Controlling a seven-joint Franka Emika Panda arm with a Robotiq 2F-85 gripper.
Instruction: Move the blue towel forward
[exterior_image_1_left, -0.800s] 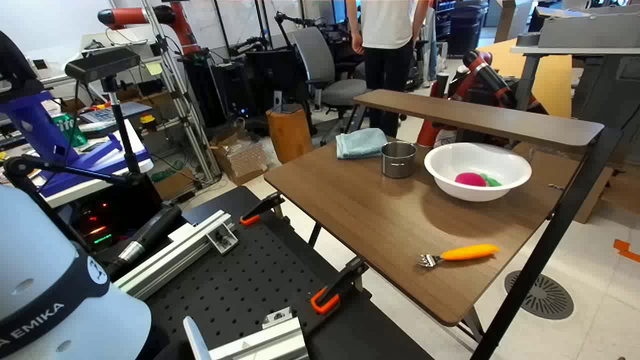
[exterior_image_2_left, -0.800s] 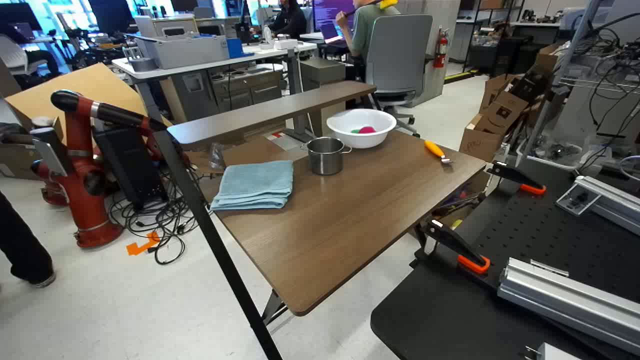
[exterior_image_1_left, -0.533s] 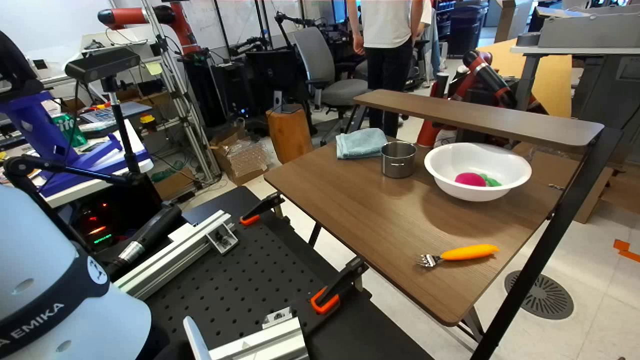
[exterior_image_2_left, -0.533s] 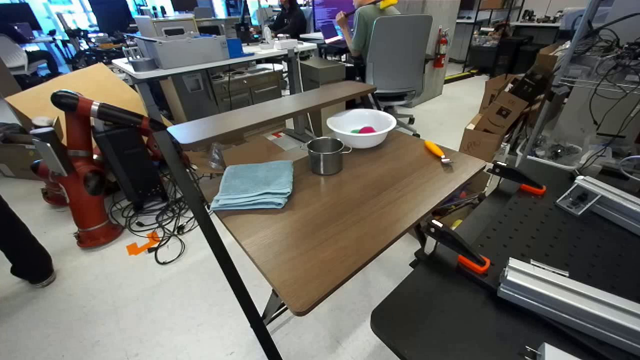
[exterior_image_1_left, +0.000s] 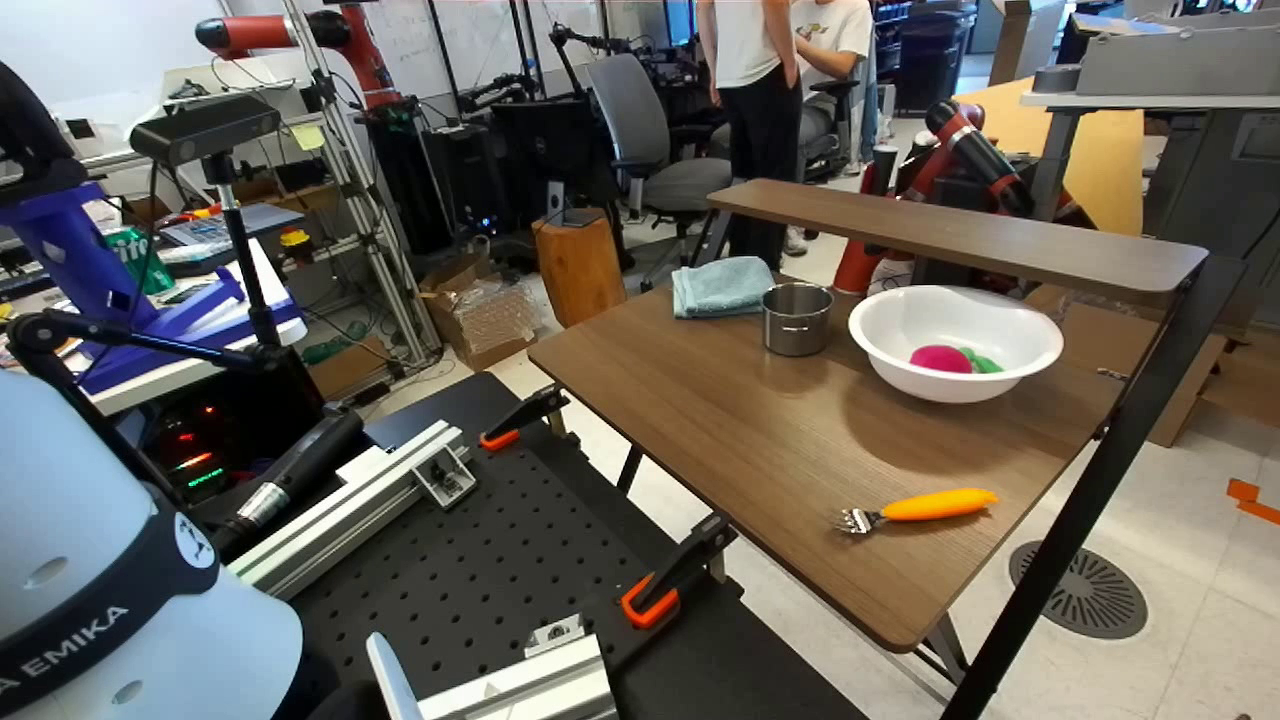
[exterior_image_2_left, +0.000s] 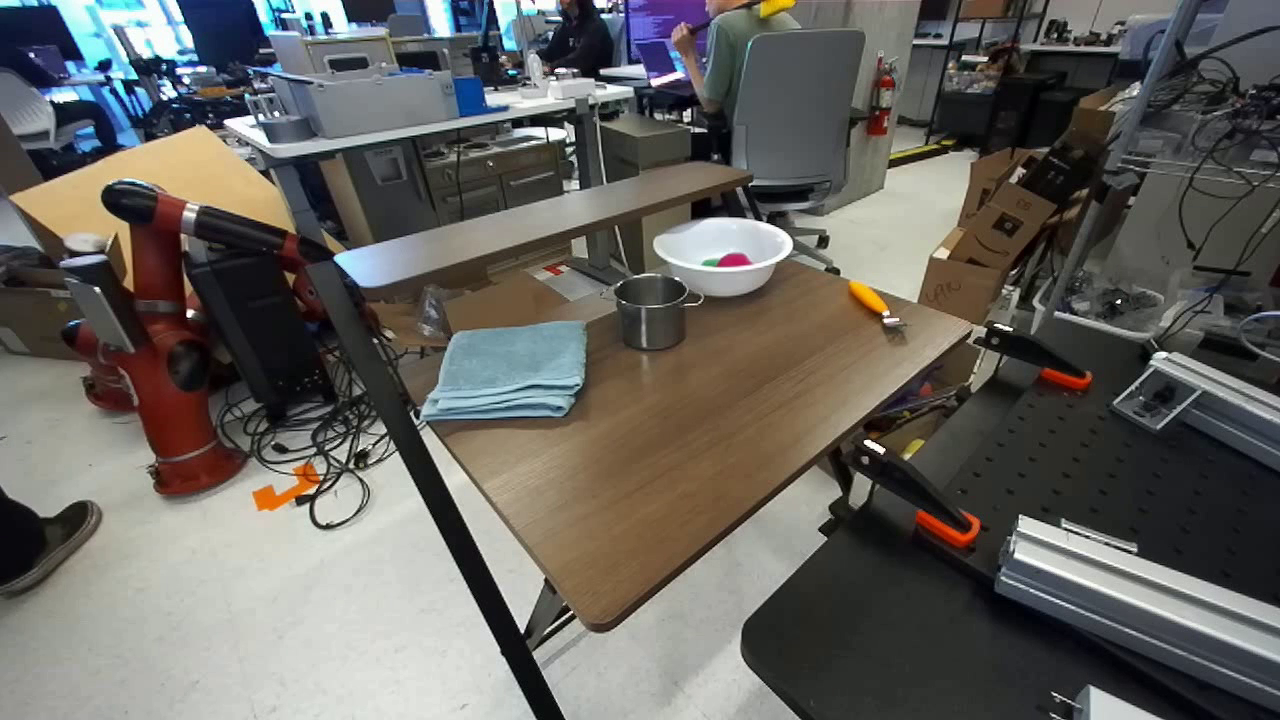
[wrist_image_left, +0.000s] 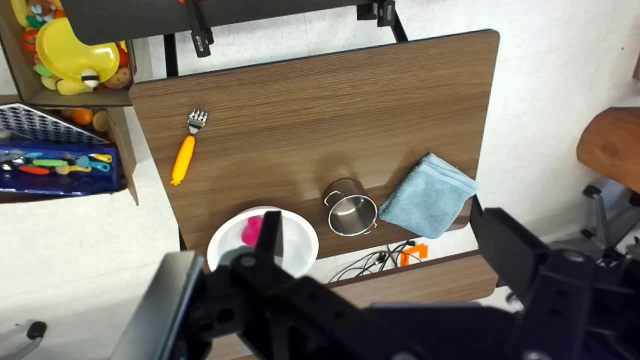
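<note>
The blue towel is a pale teal folded cloth lying flat on the brown table. It shows in both exterior views (exterior_image_1_left: 722, 288) (exterior_image_2_left: 510, 368) beside a steel pot, at a table corner. It also shows in the wrist view (wrist_image_left: 431, 195), right of the pot, with one corner at the table's side edge. My gripper (wrist_image_left: 384, 214) is open with its fingers wide apart and nothing between them. It is high above the table, apart from the towel. Neither exterior view shows the gripper; only part of the arm (exterior_image_1_left: 130, 580) is visible there.
The steel pot (wrist_image_left: 352, 212) stands close to the towel. A white bowl (exterior_image_2_left: 700, 275) with pink and green contents is beyond it. An orange-handled fork (exterior_image_1_left: 930, 506) lies near the table's other end. A raised wooden shelf (exterior_image_1_left: 960, 235) runs along one table (exterior_image_2_left: 640, 500) side.
The towel, pot, bowl and fork have not moved, and the visible part of my arm is still. Only people in the background have shifted.
</note>
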